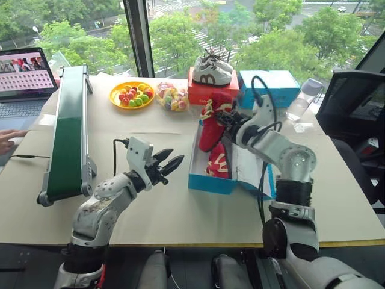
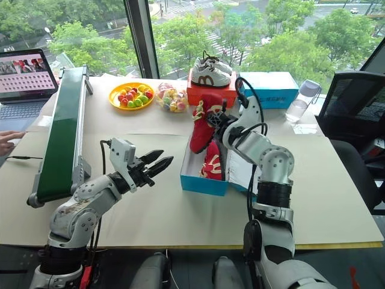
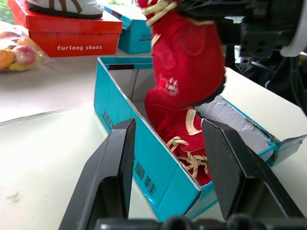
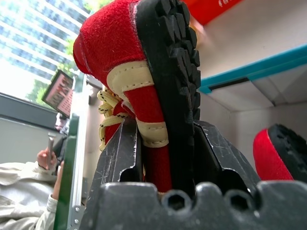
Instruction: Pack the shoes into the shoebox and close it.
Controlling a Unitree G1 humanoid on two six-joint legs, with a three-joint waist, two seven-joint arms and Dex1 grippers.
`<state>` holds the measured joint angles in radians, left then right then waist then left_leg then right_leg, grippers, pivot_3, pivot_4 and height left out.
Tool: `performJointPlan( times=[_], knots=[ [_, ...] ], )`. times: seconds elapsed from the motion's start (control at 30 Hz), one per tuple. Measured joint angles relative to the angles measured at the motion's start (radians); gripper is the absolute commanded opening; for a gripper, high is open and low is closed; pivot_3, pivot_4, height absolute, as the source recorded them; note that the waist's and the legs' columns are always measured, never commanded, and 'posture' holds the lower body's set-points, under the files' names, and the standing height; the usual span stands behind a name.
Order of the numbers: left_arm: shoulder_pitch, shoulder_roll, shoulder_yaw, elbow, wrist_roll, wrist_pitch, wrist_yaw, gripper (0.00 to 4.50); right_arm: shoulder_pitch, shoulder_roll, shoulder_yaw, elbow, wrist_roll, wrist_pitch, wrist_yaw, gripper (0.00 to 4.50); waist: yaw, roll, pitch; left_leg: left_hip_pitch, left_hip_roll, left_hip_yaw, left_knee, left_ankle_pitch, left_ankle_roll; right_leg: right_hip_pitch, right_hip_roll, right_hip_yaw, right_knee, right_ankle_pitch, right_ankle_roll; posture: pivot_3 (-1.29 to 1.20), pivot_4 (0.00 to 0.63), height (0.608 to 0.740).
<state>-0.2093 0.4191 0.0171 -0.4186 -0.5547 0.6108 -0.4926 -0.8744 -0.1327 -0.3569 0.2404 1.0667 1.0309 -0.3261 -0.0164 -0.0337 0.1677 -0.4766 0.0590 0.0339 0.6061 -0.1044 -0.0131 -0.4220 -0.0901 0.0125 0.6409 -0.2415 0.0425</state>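
The held red shoe point(image 1: 212, 127) is between the right gripper's point(image 1: 224, 118) fingertips.

Between our left gripper point(image 3: 165, 165)'s two spread black fingers point(image 3: 117, 163) we see the open blue shoebox point(image 3: 125, 139) on a pale table point(image 3: 43, 158). One red shoe point(image 3: 184, 143) with cream laces lies inside. Our right gripper point(image 3: 259, 28) holds a second red shoe point(image 3: 184, 62) above the box, its toe dipping inside. Behind stand a red box point(image 3: 72, 36) lettered "furlong shoes", a white sneaker point(image 3: 67, 7) on it, and a bag of coloured balls point(image 3: 17, 50).
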Motion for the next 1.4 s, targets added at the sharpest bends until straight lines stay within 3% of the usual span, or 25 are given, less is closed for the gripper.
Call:
performJointPlan(
  times=[0.4,0.8,0.97,1.03,1.13,1.37,1.4],
  knots=[
    [0.092,0.092,0.050,-0.098,0.001,0.007,-0.026,2.30,-0.070,-0.030,0.118,0.261,-0.218,0.058,0.153,1.36,-0.001,0.000,0.000,0.000,0.001,0.000,0.000,0.000,0.000,0.000,0.001,0.000,0.000,0.000,0.000,0.00,0.150,0.739],
    [0.089,0.083,0.029,-0.101,0.004,0.007,-0.019,2.30,-0.287,0.004,0.264,0.740,-0.553,-0.199,0.443,1.36,-0.023,0.001,-0.001,0.005,0.003,0.001,0.001,0.000,0.000,0.003,0.002,0.000,0.000,0.001,-0.001,0.00,0.150,0.739],
    [0.083,0.084,0.022,-0.101,0.007,0.007,-0.020,2.33,-0.314,-0.004,0.209,0.801,-0.575,-0.224,0.457,2.95,-0.021,0.001,-0.001,0.010,0.005,0.001,0.001,-0.004,-0.007,0.007,0.003,-0.001,0.000,0.001,-0.004,0.00,0.150,0.739],
    [0.083,0.084,0.022,-0.101,0.011,0.007,-0.021,2.33,-0.315,-0.018,0.186,0.777,-0.574,-0.196,0.457,3.62,-0.017,0.001,-0.001,0.008,0.005,0.001,0.001,-0.004,-0.007,0.005,0.003,0.000,0.000,-0.001,-0.010,0.00,0.150,0.739],
    [0.078,0.084,0.016,-0.100,0.014,0.007,-0.023,2.33,-0.283,-0.033,0.168,0.632,-0.563,-0.120,0.458,3.62,-0.015,0.002,-0.001,0.001,0.005,0.002,0.002,0.000,-0.001,0.000,0.004,0.000,0.001,0.003,-0.004,0.00,0.150,0.739],
    [0.044,0.084,0.002,-0.086,0.016,0.007,-0.039,2.33,-0.183,-0.111,0.083,0.014,-0.388,0.185,0.466,3.62,-0.001,0.003,0.000,0.000,0.006,0.003,-0.001,-0.001,0.001,-0.002,0.005,0.000,0.000,0.000,-0.004,0.00,0.150,0.739],
    [0.040,0.084,0.001,-0.082,0.016,0.007,-0.043,2.33,-0.170,-0.114,0.066,-0.044,-0.365,0.223,0.465,3.37,0.000,0.003,0.000,0.000,0.007,0.003,-0.001,-0.001,0.001,-0.002,0.006,0.000,0.000,0.000,-0.004,0.00,0.150,0.739]
  ],
)
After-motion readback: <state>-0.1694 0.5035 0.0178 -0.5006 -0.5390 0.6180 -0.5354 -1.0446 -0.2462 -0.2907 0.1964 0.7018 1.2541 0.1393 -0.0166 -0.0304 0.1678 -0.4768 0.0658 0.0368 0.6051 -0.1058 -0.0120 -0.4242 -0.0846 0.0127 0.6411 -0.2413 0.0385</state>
